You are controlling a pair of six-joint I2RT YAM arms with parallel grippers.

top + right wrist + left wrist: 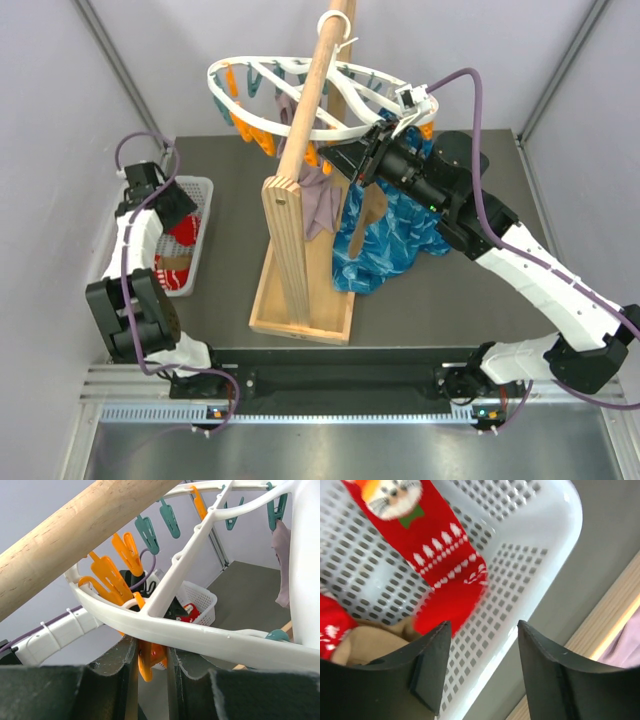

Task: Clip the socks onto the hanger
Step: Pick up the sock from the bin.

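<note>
Black L gripper [482, 629] jaws wide, empty, over basket [540, 545] at left | R gripper [150, 652] narrow, squeezing orange peg [145, 669] on hanger [210, 630] rim, mid-scene | do well: drop L straight, pinch red sock [445, 570] toe only, avoid mesh | sock just below L tips, well apart from hanger

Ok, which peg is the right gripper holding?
The orange peg under the hanger's near rim, pinched by the right gripper; other pegs hang free.

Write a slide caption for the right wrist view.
Right arm's fingers pinch an orange plastic clothes peg hanging under the white plastic oval hanger, wooden pole overhead.
</note>
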